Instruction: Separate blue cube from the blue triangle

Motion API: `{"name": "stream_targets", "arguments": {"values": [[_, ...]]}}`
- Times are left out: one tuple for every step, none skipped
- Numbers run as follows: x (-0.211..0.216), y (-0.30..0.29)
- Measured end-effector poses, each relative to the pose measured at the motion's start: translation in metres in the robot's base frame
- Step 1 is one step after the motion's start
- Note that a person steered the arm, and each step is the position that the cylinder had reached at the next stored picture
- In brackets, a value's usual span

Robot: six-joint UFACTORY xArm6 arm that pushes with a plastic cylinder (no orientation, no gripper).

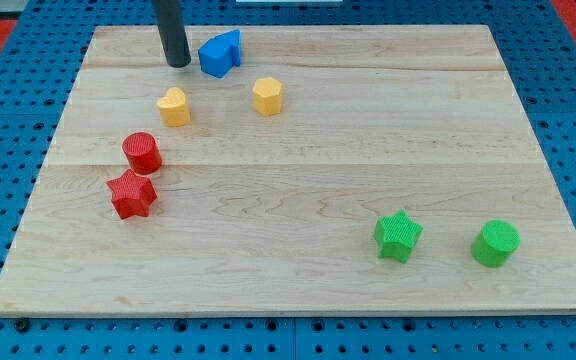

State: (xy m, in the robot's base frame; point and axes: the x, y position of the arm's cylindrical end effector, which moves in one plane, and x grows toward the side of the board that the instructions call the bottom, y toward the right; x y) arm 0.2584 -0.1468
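Rod and blocks on the wooden table (298,290). My tip (178,64) rests on the wood near the view's top, just to the view's left of the blue pair; the arm carries no hand, only the rod, so nothing opens, closes or grips. The blue cube (214,58) and the blue triangle (232,42) sit touching, cube toward the view's left and bottom, triangle behind it toward the view's top right; no gap shows between them.

Likely faults, judged from this layout: a push straight toward the view's right would drive the cube into the triangle, so both slide as one and stay joined; a push toward the view's top could send the triangle off the table edge; an off-centre contact may spin the cube and let the tip slip past; a push toward the view's bottom risks carrying the cube into the yellow heart (174,107) or the yellow hexagon (267,96). The red cylinder (142,152) and red star (132,194) lie close together; the green star (398,236) and green cylinder (495,243) lie well apart.
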Motion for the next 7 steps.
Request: {"name": "stream_targets", "arguments": {"values": [[-0.009,0.078],[-0.013,0.157],[-0.007,0.191],[-0.007,0.187],[-0.009,0.186],[-0.009,0.186],[-0.007,0.179]]}}
